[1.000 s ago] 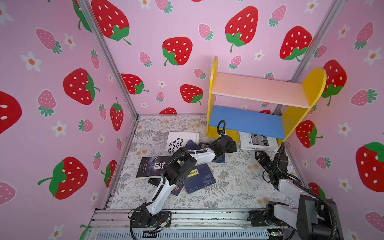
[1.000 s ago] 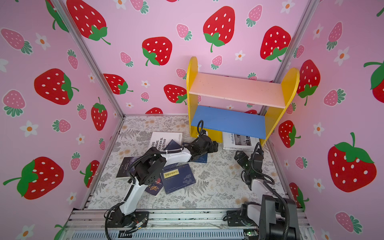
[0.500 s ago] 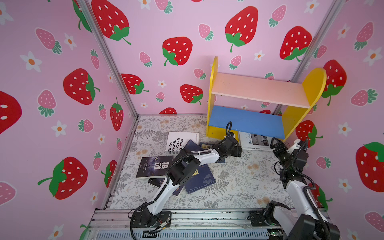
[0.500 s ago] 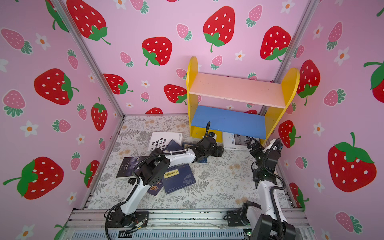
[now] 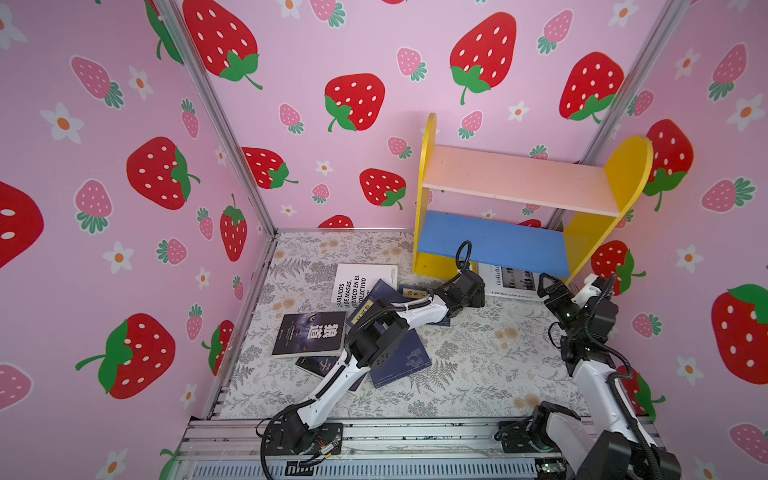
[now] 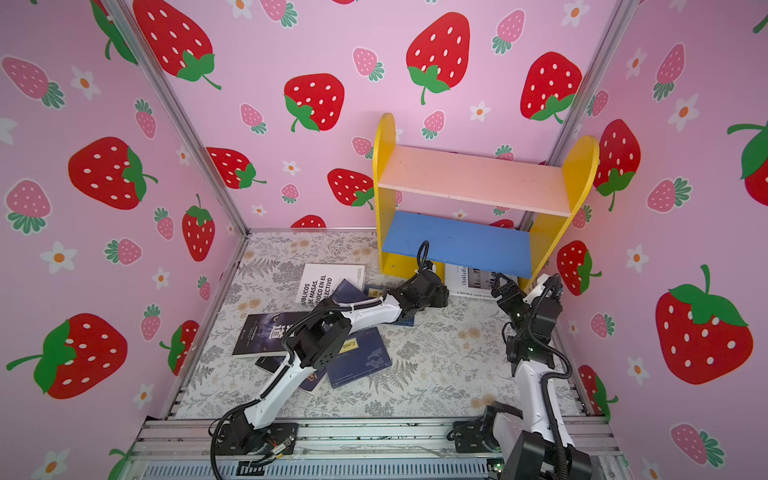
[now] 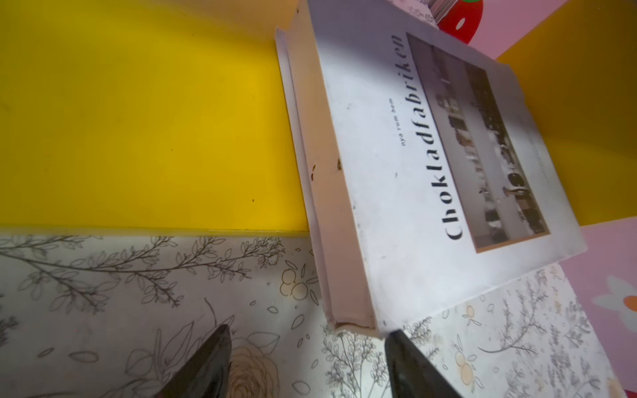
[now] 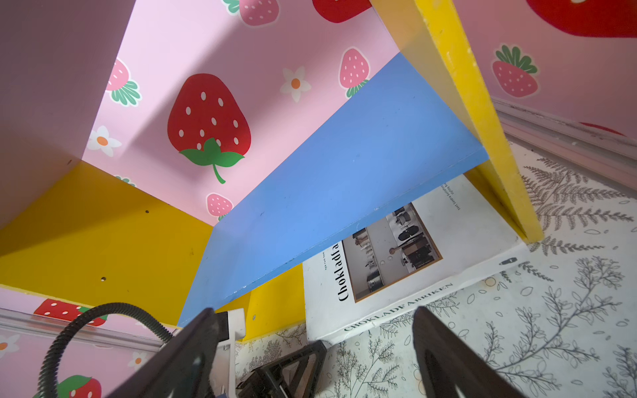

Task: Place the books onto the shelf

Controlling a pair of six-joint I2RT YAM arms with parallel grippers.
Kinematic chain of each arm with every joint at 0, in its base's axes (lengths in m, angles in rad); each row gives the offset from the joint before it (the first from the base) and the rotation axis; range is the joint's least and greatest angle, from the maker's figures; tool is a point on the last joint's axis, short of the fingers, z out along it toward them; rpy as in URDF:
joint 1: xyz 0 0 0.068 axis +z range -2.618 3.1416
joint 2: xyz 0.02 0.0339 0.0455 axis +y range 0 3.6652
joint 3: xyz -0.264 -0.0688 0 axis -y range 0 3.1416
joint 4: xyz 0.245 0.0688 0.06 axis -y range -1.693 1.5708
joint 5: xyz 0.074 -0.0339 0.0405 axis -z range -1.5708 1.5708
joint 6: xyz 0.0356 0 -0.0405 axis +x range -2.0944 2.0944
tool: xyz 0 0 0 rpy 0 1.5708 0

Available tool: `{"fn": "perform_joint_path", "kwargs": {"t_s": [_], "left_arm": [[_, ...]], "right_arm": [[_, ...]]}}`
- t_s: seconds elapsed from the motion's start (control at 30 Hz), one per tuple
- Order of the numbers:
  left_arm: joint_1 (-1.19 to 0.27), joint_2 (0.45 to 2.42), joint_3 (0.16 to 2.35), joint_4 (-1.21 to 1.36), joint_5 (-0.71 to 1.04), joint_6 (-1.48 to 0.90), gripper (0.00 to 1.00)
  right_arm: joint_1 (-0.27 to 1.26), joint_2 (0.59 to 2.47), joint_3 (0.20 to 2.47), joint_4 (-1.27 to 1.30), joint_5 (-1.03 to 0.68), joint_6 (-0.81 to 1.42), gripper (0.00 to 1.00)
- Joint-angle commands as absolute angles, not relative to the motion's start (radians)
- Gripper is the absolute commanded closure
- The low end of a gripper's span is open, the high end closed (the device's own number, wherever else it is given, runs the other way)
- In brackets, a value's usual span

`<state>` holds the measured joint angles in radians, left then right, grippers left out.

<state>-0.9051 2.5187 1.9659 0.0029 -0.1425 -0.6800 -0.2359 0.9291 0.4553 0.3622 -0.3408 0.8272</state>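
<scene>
**Left gripper (image 7: 306, 339) at the near corner of the white book (image 7: 413, 165).** The jaws stand spread. One finger (image 7: 210, 365) is over the mat (image 7: 103, 293) beside the page edge, and the other (image 7: 406, 365) is at the cover's corner. The corner therefore sits just ahead of the gap, and nothing is pinched yet.

The book lies flat on the shelf's yellow bottom board, its near part jutting out over the mat, directly ahead of this gripper. Its far part is tucked under the blue board (image 5: 490, 245) of the shelf (image 5: 623, 174), between the yellow side panels. Only the protruding near edge can be reached in this position, which probably explains the arm's low, almost level approach in both top views.

The right gripper (image 8: 312, 312) also has its jaws wide apart and empty. It hovers near the same book's spine, with the left gripper close beside it. Judging by the pose, it is placed to steady or take the book once the corner is raised.

The blue board and the pink board (image 5: 519, 178) are bare, so no book is shelved there. Behind the left gripper, partly under its arm, the other books lie scattered and overlapping:
- another white one (image 5: 365, 282)
- a dark one with Chinese characters (image 5: 311, 334)
- navy ones (image 5: 411, 361)

Risk: a thin cover may flex or slip when lifted by one corner.
</scene>
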Motion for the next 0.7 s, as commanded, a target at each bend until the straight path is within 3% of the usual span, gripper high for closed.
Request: {"fn": "perform_joint_path", "kwargs": {"t_s": [0.0, 0.37, 0.67], "left_arm": [[-0.912, 2.549, 2.026, -0.036, -0.189, -0.711, 0.30], [-0.917, 2.569, 2.040, 0.007, -0.171, -0.739, 0.30], [-0.917, 2.579, 2.066, 0.022, -0.143, -0.740, 0.30]], "right_arm": [[-0.237, 0.919, 0.463, 0.365, -0.332, 0.804, 0.09], [-0.229, 0.929, 0.344, 0.465, -0.250, 0.843, 0.11], [-0.229, 1.185, 0.310, 0.562, -0.259, 0.878, 0.15]]}}
